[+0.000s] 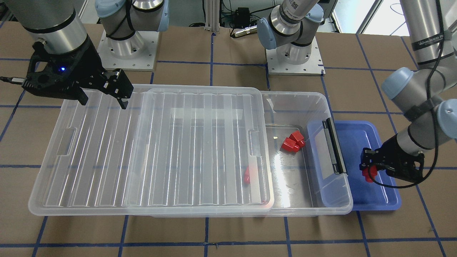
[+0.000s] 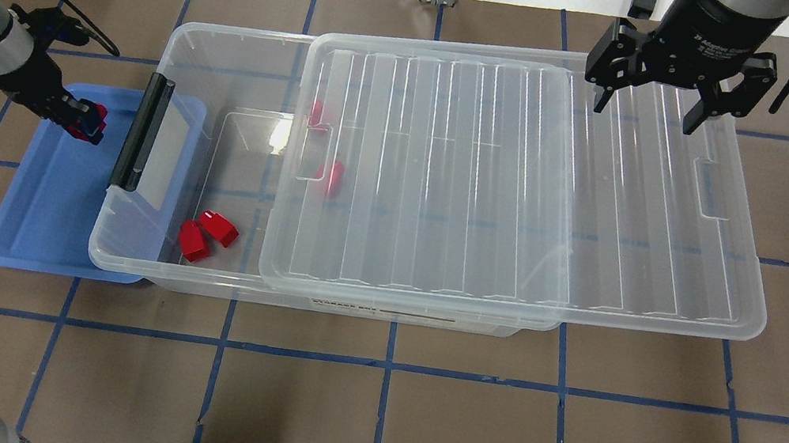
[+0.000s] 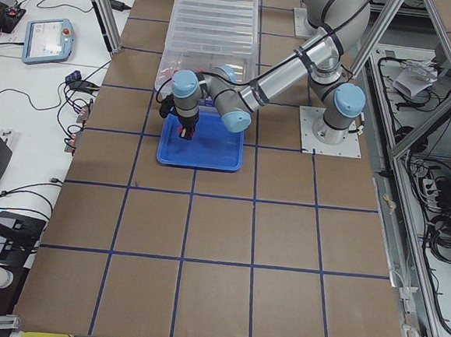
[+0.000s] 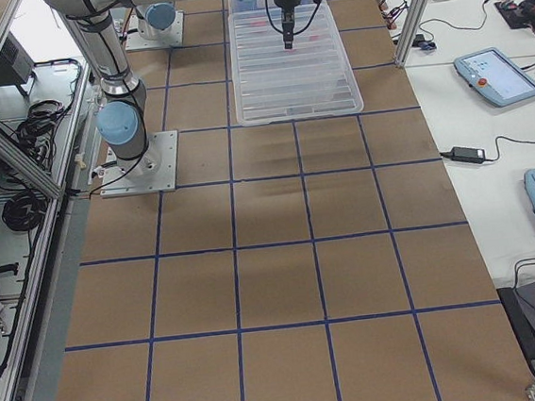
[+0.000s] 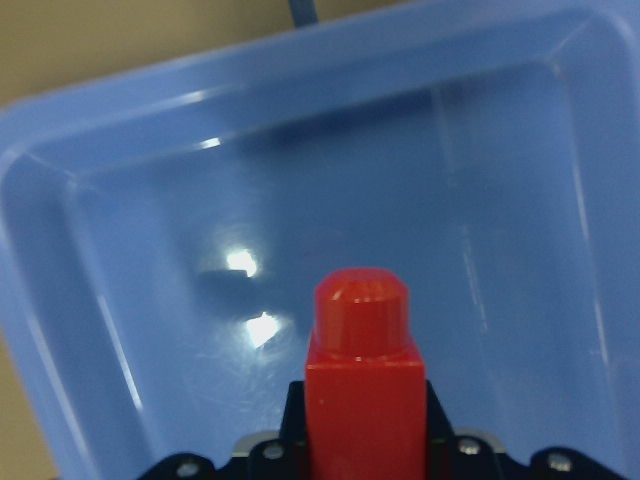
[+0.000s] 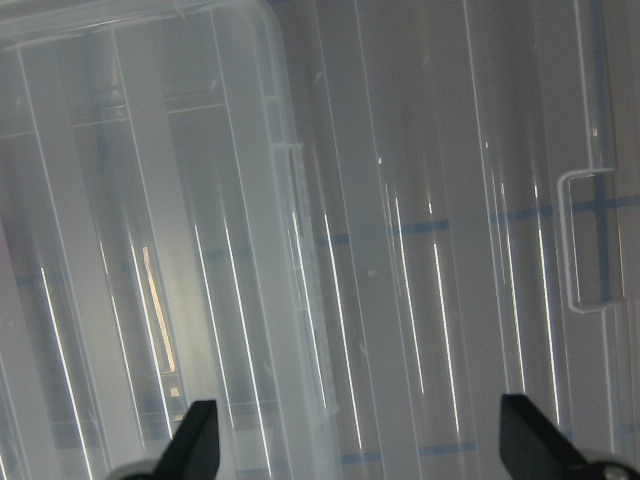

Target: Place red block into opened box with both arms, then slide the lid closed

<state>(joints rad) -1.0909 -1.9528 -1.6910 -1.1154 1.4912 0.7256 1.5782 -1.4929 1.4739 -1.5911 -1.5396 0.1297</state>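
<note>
Red blocks (image 2: 206, 234), 2 loose, lie on the uncovered floor of the box (image 2: 249, 35), toward its near-left corner. Just left of them, a blue tray (image 2: 41, 226) sits on the worktop (image 2: 360, 424), with the box's left end and black latch (image 2: 137, 130) overlapping its right edge.

A bit farther in, the left hand (image 2: 84, 121) is over the tray, clamped on 1 red block (image 5: 365, 390). The wrist view shows it gripped low with the rounded end sticking out, and it looks clear of the tray floor.

Farther in, at least 1 more block (image 2: 334, 175) shows at the lid's left edge; the count is unclear through the plastic. Lid (image 2: 513, 185) rests on the box, shoved right and overhanging the right end, which leaves the left part open.

Far right, the right hand (image 2: 644, 117) is at the lid's far edge, fingers apart and empty. It's well above the lid, not touching.

My read of the step: pick done, transfer pending. Next:
1. Lift the block over the latch and rim.
2. Carry it right to the open section and release.
3. Right hand pushes the lid left until it covers the opening.
</note>
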